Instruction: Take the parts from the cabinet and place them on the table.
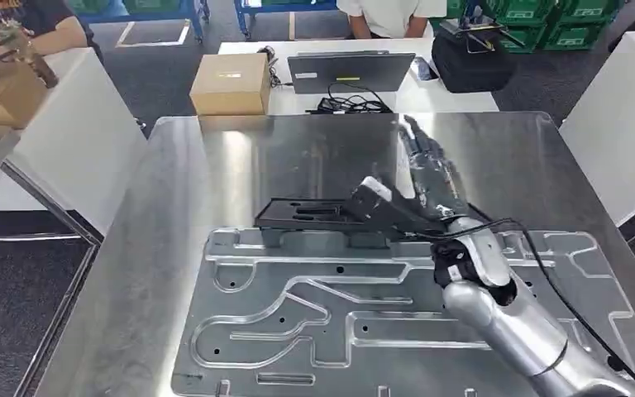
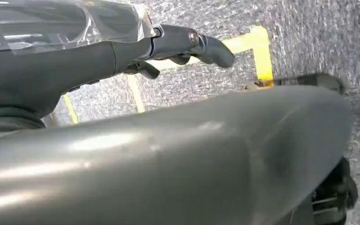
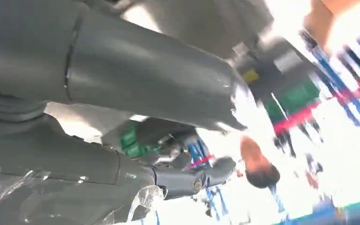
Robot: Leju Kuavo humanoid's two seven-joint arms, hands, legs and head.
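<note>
A flat black tray-shaped part (image 1: 314, 213) lies on the far edge of a large machined aluminium plate (image 1: 298, 322), which rests on the steel table (image 1: 174, 165). My right hand (image 1: 426, 186) reaches over the right portion of the black part. Its fingers are stretched flat toward the far side, and its thumb side is toward the part's middle; I cannot tell if it touches. In the right wrist view the right hand (image 3: 187, 178) has nothing in it. My left hand (image 2: 183, 47) hangs beside my body over grey floor, fingers loose and holding nothing.
Beyond the steel table stands a white desk with a cardboard box (image 1: 231, 83), a laptop (image 1: 351, 73) and a black bag (image 1: 471, 58); a person (image 1: 389, 15) sits behind it. A white table (image 1: 74, 124) stands to the left, another person (image 1: 25, 21) at it.
</note>
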